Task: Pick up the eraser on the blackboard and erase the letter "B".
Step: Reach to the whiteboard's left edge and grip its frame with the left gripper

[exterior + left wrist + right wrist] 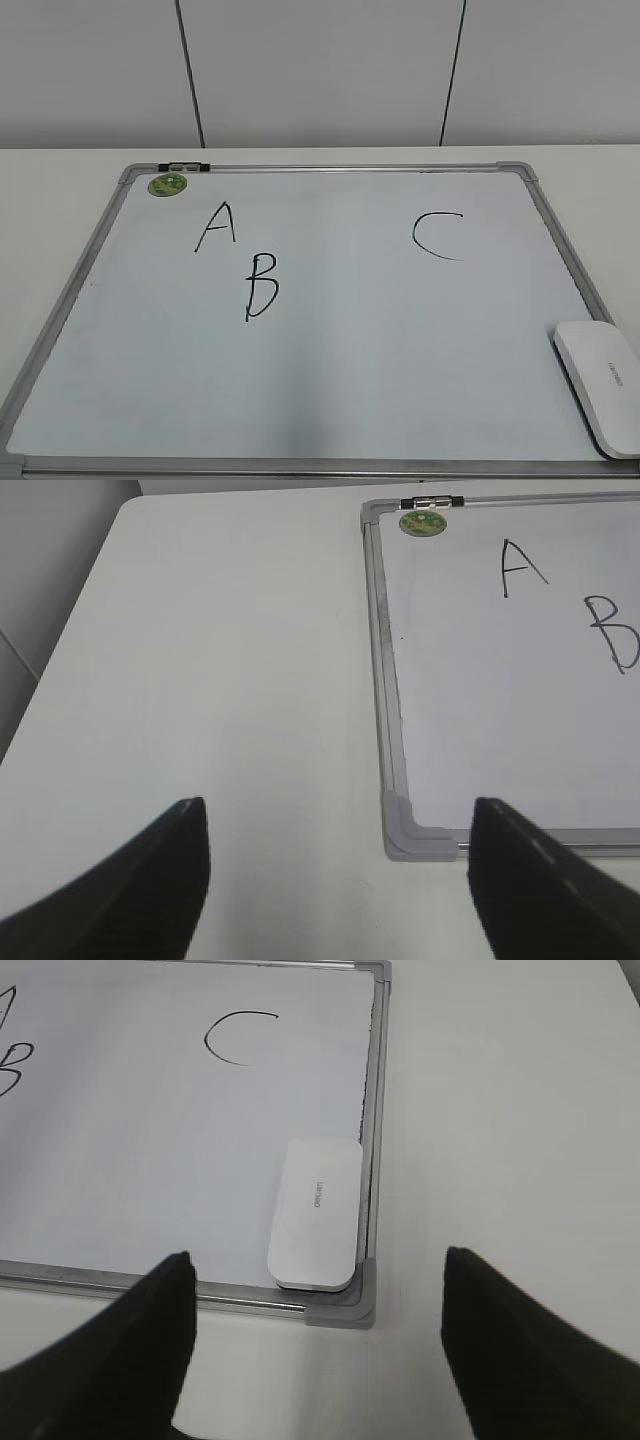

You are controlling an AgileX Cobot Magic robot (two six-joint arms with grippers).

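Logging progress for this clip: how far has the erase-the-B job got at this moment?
Nothing looks done yet. The letter "B" is intact on the blackboard, and the eraser lies untouched in the board's near right corner. Both the left end effector and the right end effector are open and empty; the right one is nearest the eraser. Left: grasp it, carry it to the B, wipe.
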